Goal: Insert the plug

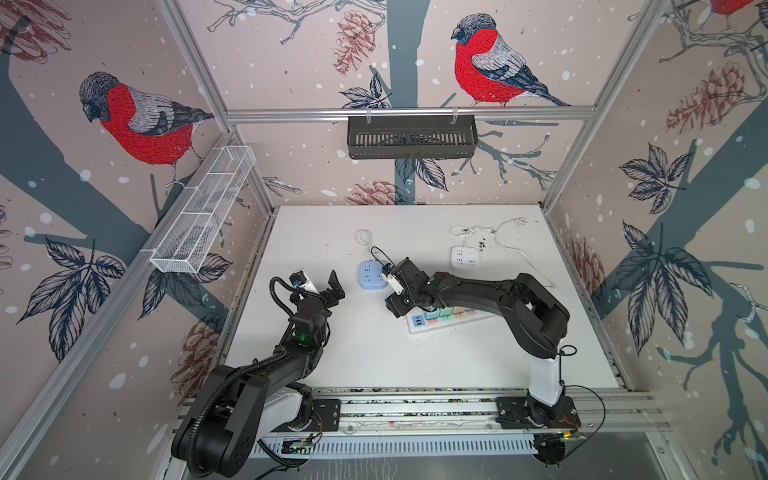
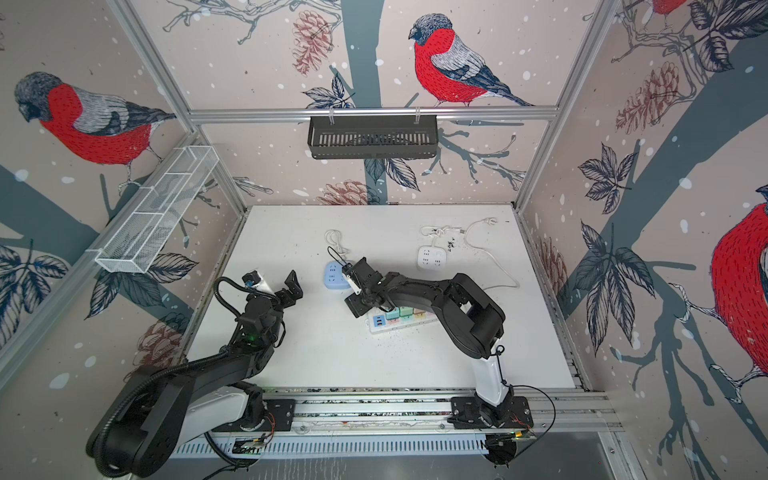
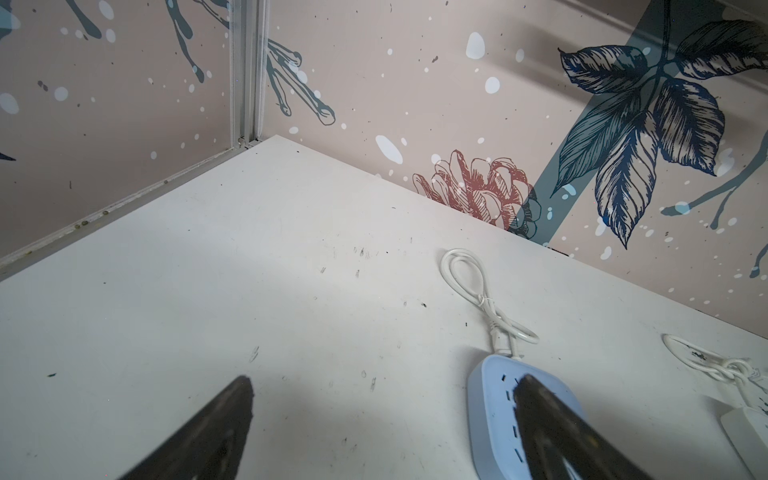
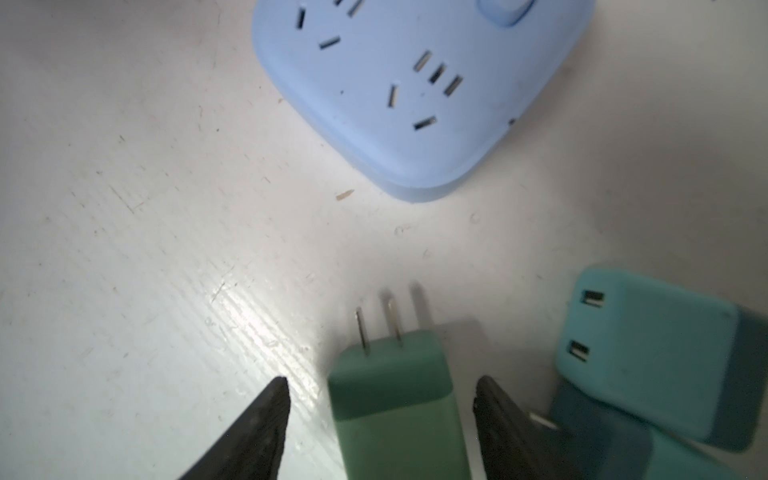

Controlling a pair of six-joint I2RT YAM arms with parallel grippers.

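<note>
A green plug point(image 4: 390, 399) with two metal prongs sits between the fingers of my right gripper point(image 4: 382, 382), which is open around it. The plug lies on the table, its prongs pointing toward the blue power socket point(image 4: 415, 83). In both top views the right gripper point(image 1: 395, 306) point(image 2: 357, 305) hovers just right of the blue socket point(image 1: 370, 275) point(image 2: 333, 277), and the plug is hidden under it. My left gripper point(image 1: 336, 289) point(image 2: 293, 289) point(image 3: 384, 386) is open and empty, left of the blue socket point(image 3: 494, 415).
A white power strip point(image 1: 417, 326) point(image 2: 380, 326) carrying coloured adapters lies under the right arm; a teal adapter point(image 4: 648, 357) is close beside the right fingers. A white square socket point(image 1: 465, 256) point(image 2: 432, 256) with loose white cables point(image 1: 511, 245) lies at the back right.
</note>
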